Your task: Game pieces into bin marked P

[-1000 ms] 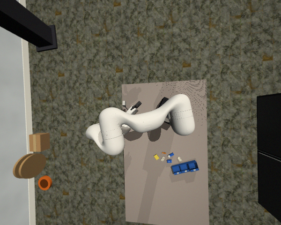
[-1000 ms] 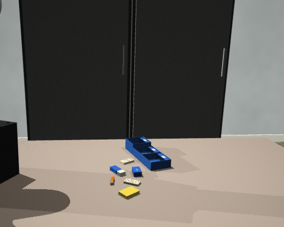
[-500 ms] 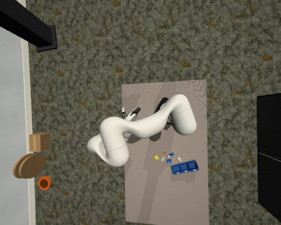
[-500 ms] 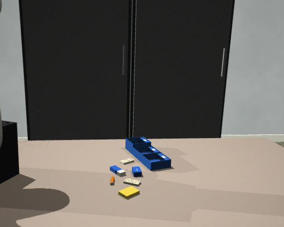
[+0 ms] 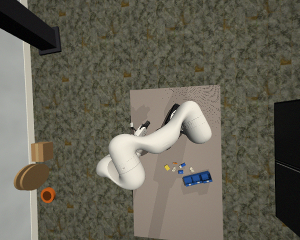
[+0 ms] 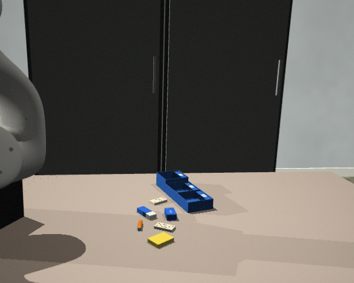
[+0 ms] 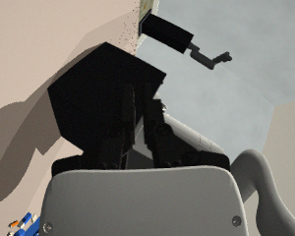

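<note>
Two white dominoes (image 6: pixel 158 200) (image 6: pixel 164 226) and a small blue block with pale dots (image 6: pixel 170 213) lie on the table beside a blue row of three bins (image 6: pixel 184 194). The white labels on the bins are too small to read. In the overhead view the bins (image 5: pixel 197 178) sit right of the pieces (image 5: pixel 173 169) (image 5: pixel 191 169) (image 5: pixel 180 171). My gripper (image 5: pixel 145 124) is shut and empty, high over the table's left edge, far from the pieces. In the wrist view its dark fingers (image 7: pixel 144 125) stand against the arm's black base.
A blue-and-white eraser (image 6: pixel 146 213), a small orange cylinder (image 6: pixel 139 224) and a flat yellow block (image 6: pixel 160 239) lie among the pieces. The arm's white links (image 5: pixel 155 139) hang over the table's left half. A black cabinet (image 6: pixel 159 85) stands behind the table.
</note>
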Controlling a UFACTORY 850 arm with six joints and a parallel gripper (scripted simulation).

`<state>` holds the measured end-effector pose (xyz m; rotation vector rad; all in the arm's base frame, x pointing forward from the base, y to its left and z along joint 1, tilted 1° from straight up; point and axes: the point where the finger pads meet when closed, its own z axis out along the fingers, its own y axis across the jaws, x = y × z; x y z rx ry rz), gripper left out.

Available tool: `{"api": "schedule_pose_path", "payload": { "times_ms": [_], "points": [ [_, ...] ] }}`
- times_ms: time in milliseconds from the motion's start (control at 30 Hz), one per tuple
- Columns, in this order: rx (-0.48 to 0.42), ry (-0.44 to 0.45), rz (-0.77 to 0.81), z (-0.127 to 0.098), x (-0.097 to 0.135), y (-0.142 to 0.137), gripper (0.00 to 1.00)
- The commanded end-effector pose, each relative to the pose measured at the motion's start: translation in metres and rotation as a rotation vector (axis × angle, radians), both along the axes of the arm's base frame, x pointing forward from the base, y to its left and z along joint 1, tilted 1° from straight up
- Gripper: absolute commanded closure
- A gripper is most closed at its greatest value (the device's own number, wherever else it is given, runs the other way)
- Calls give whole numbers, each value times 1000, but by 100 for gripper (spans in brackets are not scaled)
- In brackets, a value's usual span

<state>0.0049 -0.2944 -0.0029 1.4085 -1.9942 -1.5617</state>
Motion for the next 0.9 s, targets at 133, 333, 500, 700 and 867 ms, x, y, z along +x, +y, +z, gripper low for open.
{"api": "schedule_pose_path", "payload": {
  "times_ms": [133,333,500,700,867],
  "points": [
    [2,-122,84,-3,34,-2,93],
    [5,-180,129,-6,60,-2,93],
    [8,-240,177,-8,86,0,93],
    [15,-315,243,-9,103,2,93],
    [16,-337,262,-10,121,4,93]
  ]
}}
